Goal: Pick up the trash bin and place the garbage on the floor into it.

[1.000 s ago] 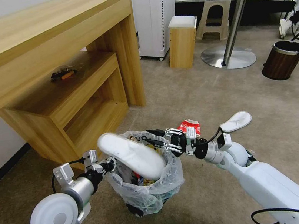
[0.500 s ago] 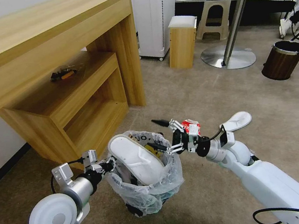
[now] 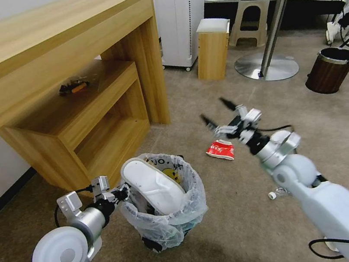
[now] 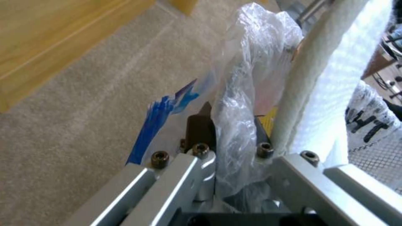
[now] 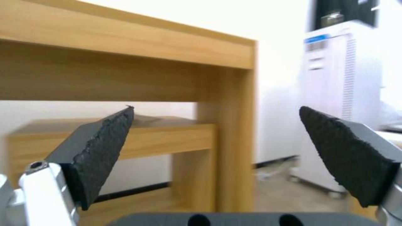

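The trash bin (image 3: 167, 226), a small dark bin lined with a crinkly white bag, stands on the beige floor (image 3: 243, 239) near the low shelf. A white slipper (image 3: 152, 190) leans inside it, sticking out above the rim. My left gripper (image 3: 120, 193) is shut on the bin's near-left rim; in the left wrist view its fingers (image 4: 201, 128) pinch the bag (image 4: 238, 103) beside the slipper (image 4: 322, 88). My right gripper (image 3: 220, 115) hangs open and empty in the air, right of the bin, above a red wrapper (image 3: 220, 149) on the floor. Its pads (image 5: 105, 147) stand wide apart.
A wooden desk (image 3: 39, 46) with a low shelf (image 3: 80, 114) fills the left. A small clear piece of litter (image 3: 275, 193) lies by my right arm. Farther off stand a brown wood-grain bin (image 3: 329, 70), a round table's base (image 3: 266, 67), a wooden stool (image 3: 213, 48) and a white appliance (image 3: 181, 16).
The slipper dropped from above the bin into it. My right gripper let it go, opened, and rose away to the right. The bin shifted slightly left.
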Controlling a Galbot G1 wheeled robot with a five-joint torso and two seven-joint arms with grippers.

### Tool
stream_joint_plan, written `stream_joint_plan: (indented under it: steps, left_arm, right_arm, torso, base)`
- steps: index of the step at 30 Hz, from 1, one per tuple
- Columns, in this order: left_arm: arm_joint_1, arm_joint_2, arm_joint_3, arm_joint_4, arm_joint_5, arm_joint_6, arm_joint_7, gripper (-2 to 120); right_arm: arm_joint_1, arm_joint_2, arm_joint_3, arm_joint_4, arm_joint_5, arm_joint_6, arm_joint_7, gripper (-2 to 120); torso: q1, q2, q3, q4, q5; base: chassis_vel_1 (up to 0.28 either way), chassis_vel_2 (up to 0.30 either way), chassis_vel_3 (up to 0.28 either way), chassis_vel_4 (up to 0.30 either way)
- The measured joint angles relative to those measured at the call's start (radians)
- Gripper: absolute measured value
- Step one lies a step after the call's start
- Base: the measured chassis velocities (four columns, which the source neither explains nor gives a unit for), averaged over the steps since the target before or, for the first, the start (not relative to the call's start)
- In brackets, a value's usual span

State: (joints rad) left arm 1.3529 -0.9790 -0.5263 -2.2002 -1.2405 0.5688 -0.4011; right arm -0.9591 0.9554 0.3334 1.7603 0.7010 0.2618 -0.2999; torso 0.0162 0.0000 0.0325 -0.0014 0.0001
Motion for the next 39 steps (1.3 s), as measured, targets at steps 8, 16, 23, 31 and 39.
stream_joint_plan:
  steps: [8, 16, 23, 31, 39]
  left_arm:
    - [0.022, -0.009, -0.049, -0.007, 0.000, -0.005, -0.017, 3]
    - [0.036, -0.013, -0.068, -0.019, -0.002, -0.005, -0.020, 3]
    - [0.041, -0.014, -0.075, -0.022, 0.006, -0.006, -0.022, 3]
    - [0.052, -0.017, -0.081, -0.031, 0.012, -0.005, -0.022, 3]
    - [0.063, -0.019, -0.085, -0.040, 0.016, -0.006, -0.022, 3]
  right_arm:
    - [-0.066, -0.010, 0.133, 0.021, -0.018, -0.001, 0.061, 100]
    - [-0.121, -0.019, 0.212, 0.029, -0.010, 0.022, 0.059, 100]
    - [-0.141, -0.018, 0.228, 0.033, -0.010, 0.040, 0.054, 100]
    - [-0.142, -0.014, 0.228, 0.034, -0.009, 0.053, 0.051, 100]
    - [-0.149, -0.011, 0.227, 0.039, -0.010, 0.058, 0.046, 100]
  torso:
    - [0.000, 0.000, 0.000, 0.0000, 0.0000]
    - [0.000, 0.000, 0.000, 0.0000, 0.0001]
    - [0.000, 0.000, 0.000, 0.0000, -0.0001]
    - [0.000, 0.000, 0.000, 0.0001, 0.0000]
    - [0.000, 0.000, 0.000, 0.0002, -0.0001]
  base:
    - [0.000, 0.000, 0.000, 0.000]
    - [0.000, 0.000, 0.000, 0.000]
    - [0.000, 0.000, 0.000, 0.000]
    - [0.000, 0.000, 0.000, 0.000]
    - [-0.010, -0.013, -0.009, -0.013]
